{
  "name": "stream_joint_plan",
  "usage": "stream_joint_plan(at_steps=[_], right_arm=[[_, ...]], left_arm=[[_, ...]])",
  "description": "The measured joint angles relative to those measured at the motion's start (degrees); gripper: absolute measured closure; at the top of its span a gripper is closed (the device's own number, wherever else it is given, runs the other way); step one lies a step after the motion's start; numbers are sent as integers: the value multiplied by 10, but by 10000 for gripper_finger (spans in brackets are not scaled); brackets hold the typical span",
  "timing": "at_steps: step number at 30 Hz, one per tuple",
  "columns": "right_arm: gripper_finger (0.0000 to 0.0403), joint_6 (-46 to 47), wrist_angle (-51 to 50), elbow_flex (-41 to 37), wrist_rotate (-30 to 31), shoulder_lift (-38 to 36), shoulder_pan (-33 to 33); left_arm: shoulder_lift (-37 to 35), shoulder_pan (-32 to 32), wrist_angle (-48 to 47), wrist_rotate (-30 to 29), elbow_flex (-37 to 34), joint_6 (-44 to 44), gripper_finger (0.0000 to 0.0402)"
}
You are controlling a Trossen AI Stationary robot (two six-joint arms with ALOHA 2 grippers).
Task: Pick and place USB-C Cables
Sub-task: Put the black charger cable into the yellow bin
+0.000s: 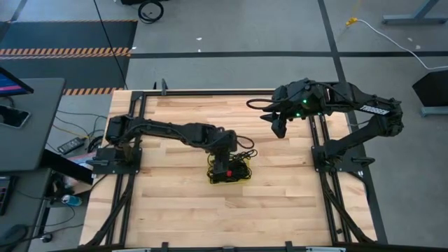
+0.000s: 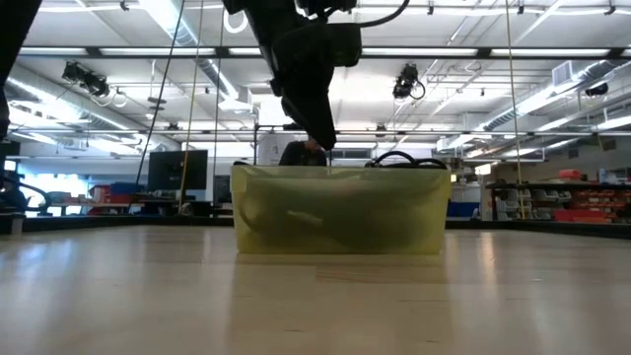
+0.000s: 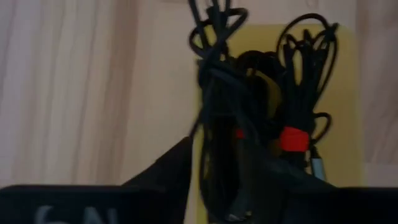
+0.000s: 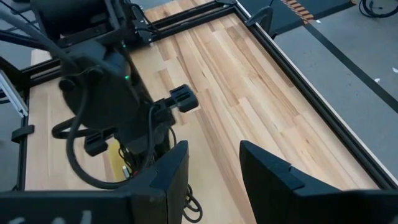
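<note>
High view: we've got the left gripper [image 1: 222, 168] over the yellow bin [image 2: 340, 212] of USB-C cables [image 3: 292, 93] to grab one; its fingers we can't tell. We keep the right gripper [image 4: 211, 165] parked high at the far right, fingers apart, holding nothing

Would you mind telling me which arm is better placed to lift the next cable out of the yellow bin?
Left: its end effector is over the yellow bin of cables; the right end effector waits far off.

No readable text, labels or numbers.
</note>
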Motion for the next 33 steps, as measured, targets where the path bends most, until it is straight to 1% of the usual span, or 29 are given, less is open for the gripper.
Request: stream_joint_plan(at_steps=[5,9,12,16,21,27,33], right_arm=[[253,-3,0,0,0,0,0],[253,-9,0,0,0,0,0],[253,-11,0,0,0,0,0],[253,-14,3,0,0,0,0],[253,-34,34,0,-2,0,0],[253,-77,101,0,-21,-7,0],[253,-108,181,0,-58,-23,0]], left_arm=[[2,17,1,-6,0,15,212],[4,29,-11,-7,-1,46,193],[8,34,-14,-4,-1,57,195],[20,42,-20,13,-1,57,206],[30,42,-25,13,-7,60,211],[39,45,-6,12,-6,64,212],[50,49,-13,10,-7,64,213]])
